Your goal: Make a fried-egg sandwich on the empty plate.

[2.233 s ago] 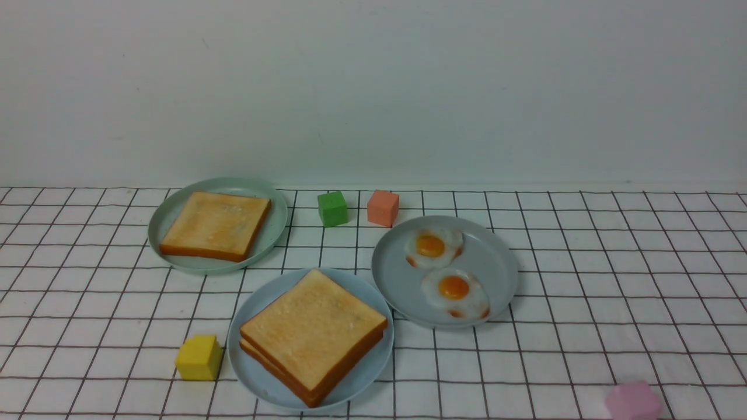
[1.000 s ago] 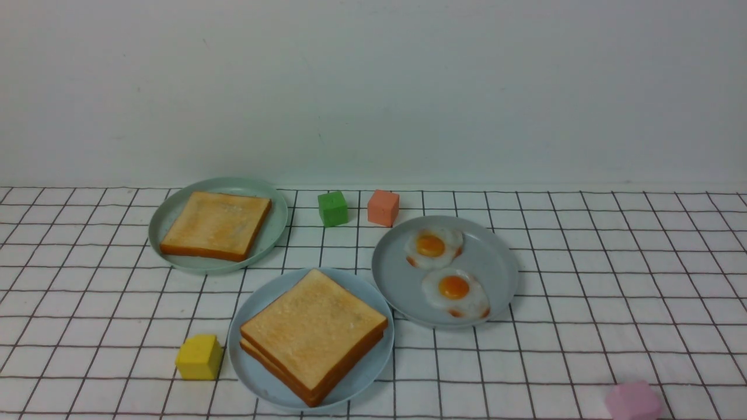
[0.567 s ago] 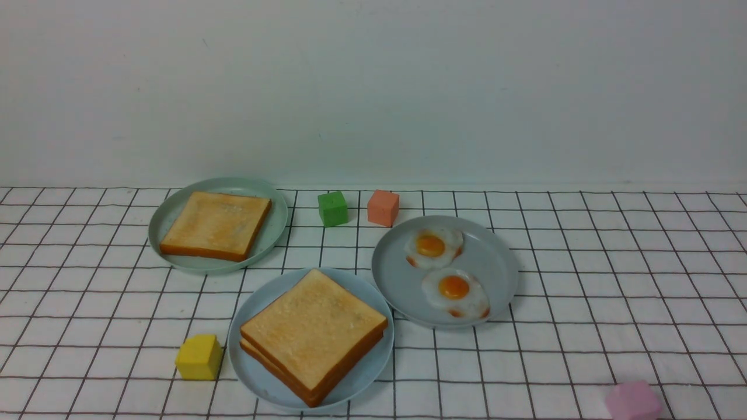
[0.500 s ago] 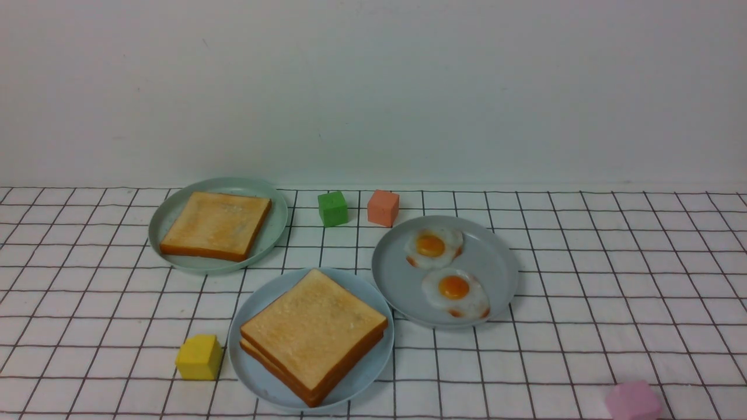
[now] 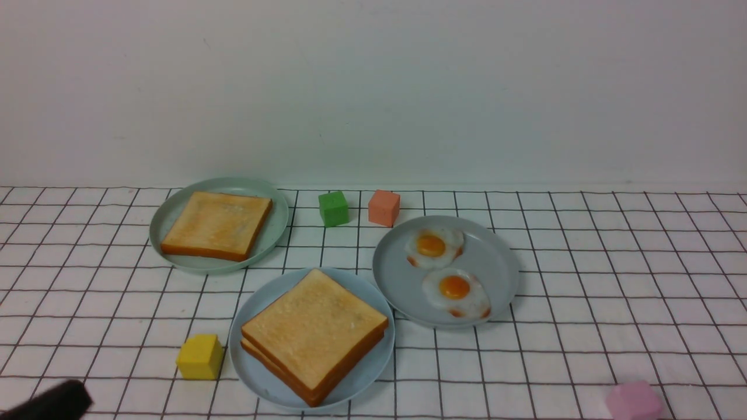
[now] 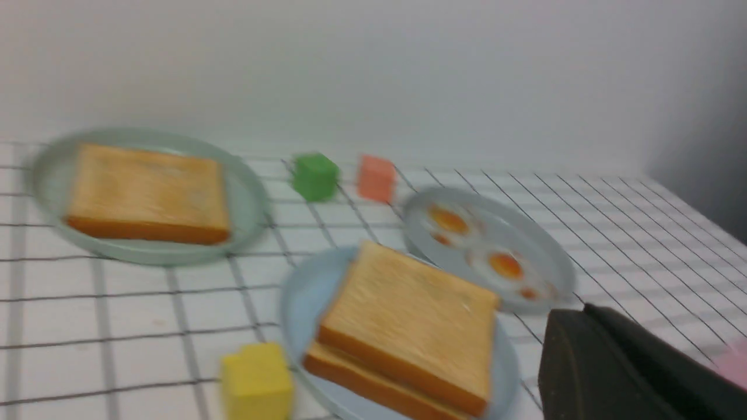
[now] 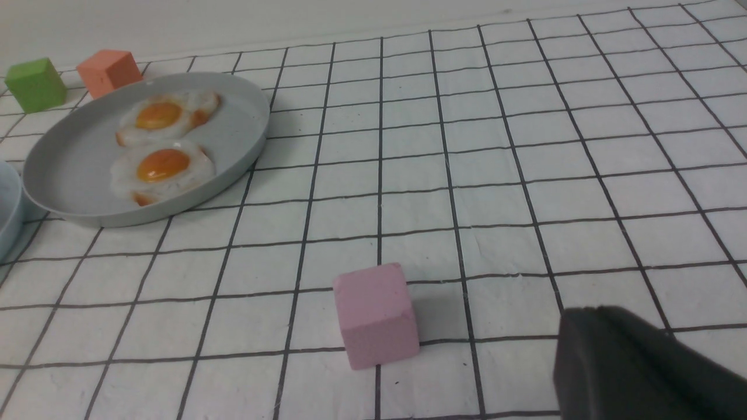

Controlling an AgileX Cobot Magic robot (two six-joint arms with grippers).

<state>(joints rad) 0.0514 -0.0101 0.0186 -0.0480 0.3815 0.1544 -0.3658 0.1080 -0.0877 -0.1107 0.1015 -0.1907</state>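
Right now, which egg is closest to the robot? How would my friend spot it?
Find the grey plate on the right. It holds two eggs; take the near egg, closer to the sandwich, not the one by the orange cube.

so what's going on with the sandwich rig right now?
Nothing is being handled at this moment. The left gripper sits at the near left corner of the front view, shut and empty; the right gripper is also shut, close to the pink cube. Two stacked toast slices sit on the light-blue plate; no egg is visible between them. One toast slice lies on the pale green plate, and two fried eggs on the grey plate.
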